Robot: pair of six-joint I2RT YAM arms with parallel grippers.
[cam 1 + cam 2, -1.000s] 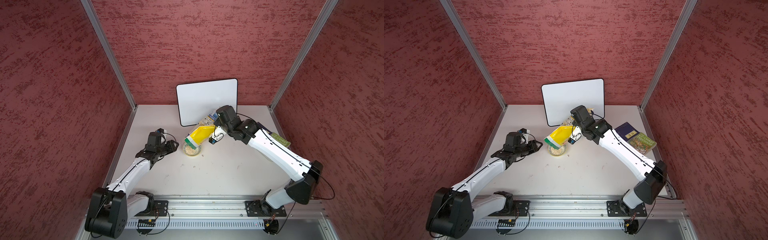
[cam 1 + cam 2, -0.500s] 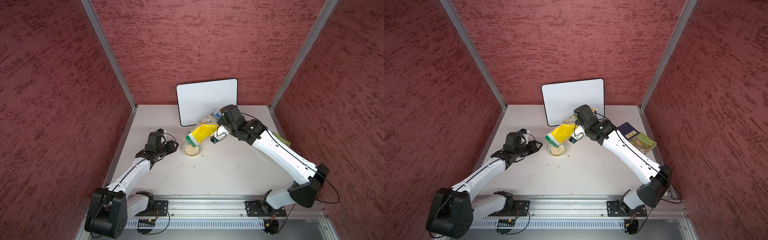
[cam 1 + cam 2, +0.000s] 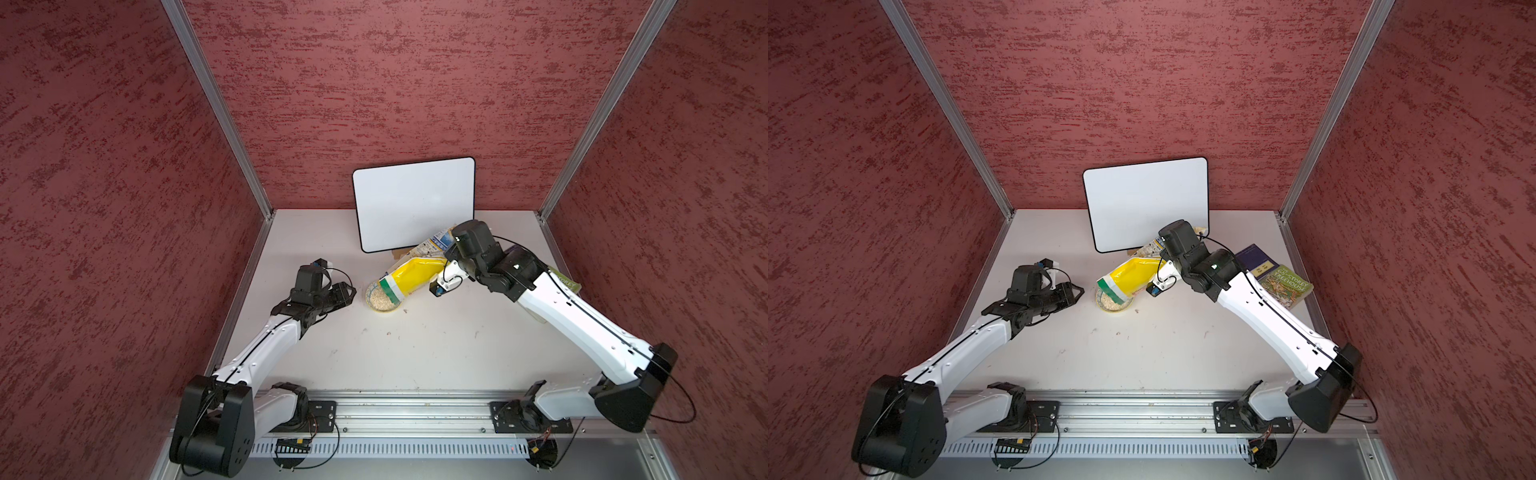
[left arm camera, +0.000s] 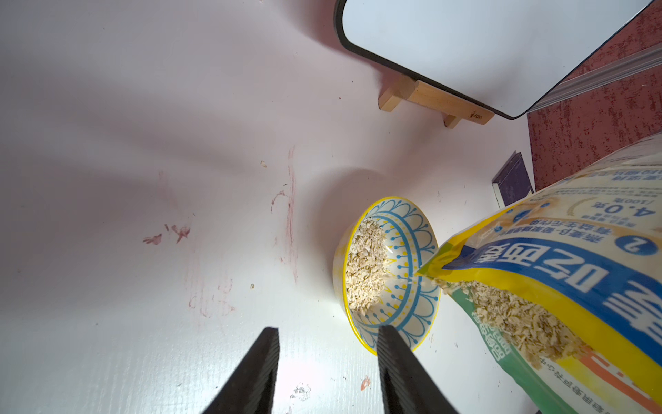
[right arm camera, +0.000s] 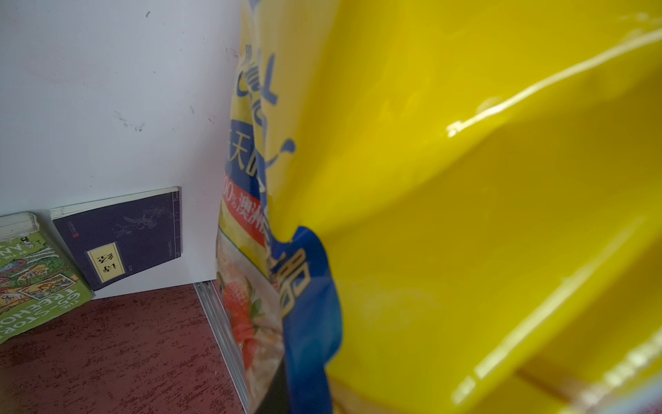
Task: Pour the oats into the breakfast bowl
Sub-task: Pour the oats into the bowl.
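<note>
The right gripper (image 3: 444, 277) is pinched narrow on the far end of the yellow pouch (image 3: 415, 272) and holds it up off the table (image 3: 415, 357). In both top views the pouch reaches out from this gripper toward 8 o'clock. So its long side runs from 2 o'clock down to 8 o'clock. The open mouth, by the green strip (image 3: 390, 286), is the low end. It hangs right over the breakfast bowl (image 3: 385, 311), which sits on the table at 8 o'clock from the gripper.

In the left wrist view the oats (image 4: 508, 315) lie heaped at the pouch mouth, just above the bowl's rim. A pile of oats is in the bowl too.

The left gripper (image 3: 347, 293) is half open and holds nothing. It is low, just beside the bowl, which lies at 3 o'clock from it. Neither of its fingers (image 4: 394, 358) touches the bowl.

I think the right arm does the pouring. Lifting the 2 o'clock end would send more oats down. The mouth looks almost as wide as the bowl, so some could spill.
</note>
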